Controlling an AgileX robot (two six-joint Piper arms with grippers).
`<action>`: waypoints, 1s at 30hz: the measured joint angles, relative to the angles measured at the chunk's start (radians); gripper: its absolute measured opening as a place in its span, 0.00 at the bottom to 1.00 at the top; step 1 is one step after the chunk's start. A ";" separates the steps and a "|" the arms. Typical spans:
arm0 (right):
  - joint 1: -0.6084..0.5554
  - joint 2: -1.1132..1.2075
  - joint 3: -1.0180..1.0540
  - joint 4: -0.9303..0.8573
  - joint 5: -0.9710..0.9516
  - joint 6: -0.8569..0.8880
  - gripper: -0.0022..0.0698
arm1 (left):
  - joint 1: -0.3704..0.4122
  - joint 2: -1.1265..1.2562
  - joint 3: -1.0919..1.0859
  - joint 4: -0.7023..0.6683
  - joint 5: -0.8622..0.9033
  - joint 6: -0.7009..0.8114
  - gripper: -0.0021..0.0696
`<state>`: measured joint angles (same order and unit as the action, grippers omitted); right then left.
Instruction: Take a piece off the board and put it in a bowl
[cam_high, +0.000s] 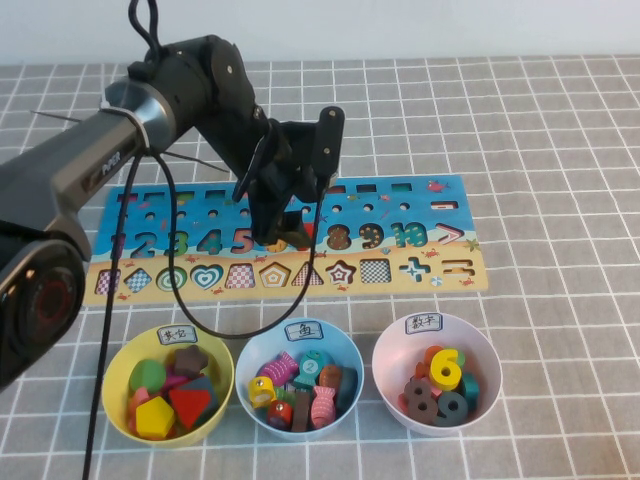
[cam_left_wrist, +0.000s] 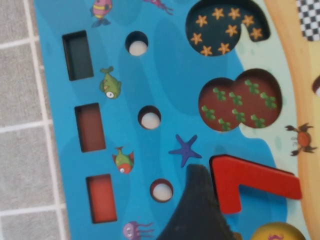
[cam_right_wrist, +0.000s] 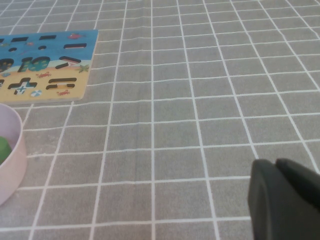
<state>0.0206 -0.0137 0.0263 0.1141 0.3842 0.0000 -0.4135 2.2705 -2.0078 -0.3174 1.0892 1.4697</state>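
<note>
High view: left gripper (cam_high: 283, 238) is hovering, jaws spread wide, over the board (cam_high: 420, 275) at the red 7 (cam_high: 306, 231). Left wrist view: one finger (cam_left_wrist: 197, 210) is touching the 7's edge. Right wrist view: right gripper (cam_right_wrist: 285, 200) is sitting near the pink bowl (cam_right_wrist: 12, 165), jaws together.

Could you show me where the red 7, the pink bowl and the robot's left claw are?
red 7 (cam_left_wrist: 252, 182): left wrist view, on its top bar.
pink bowl (cam_high: 385, 360): high view, on its left rim.
left gripper (cam_high: 283, 236): high view, between its open fingertips above the board.
</note>
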 joint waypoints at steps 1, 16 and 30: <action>0.000 0.000 0.000 0.000 0.000 0.000 0.01 | 0.000 0.005 0.000 -0.002 -0.004 0.000 0.69; 0.000 0.000 0.000 0.000 0.000 0.000 0.01 | 0.000 0.032 0.000 -0.016 -0.010 0.000 0.69; 0.000 0.000 0.000 0.000 0.000 0.000 0.01 | 0.000 0.032 0.000 0.002 -0.017 -0.031 0.68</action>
<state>0.0206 -0.0137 0.0263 0.1141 0.3842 0.0000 -0.4135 2.3020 -2.0078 -0.3158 1.0719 1.4386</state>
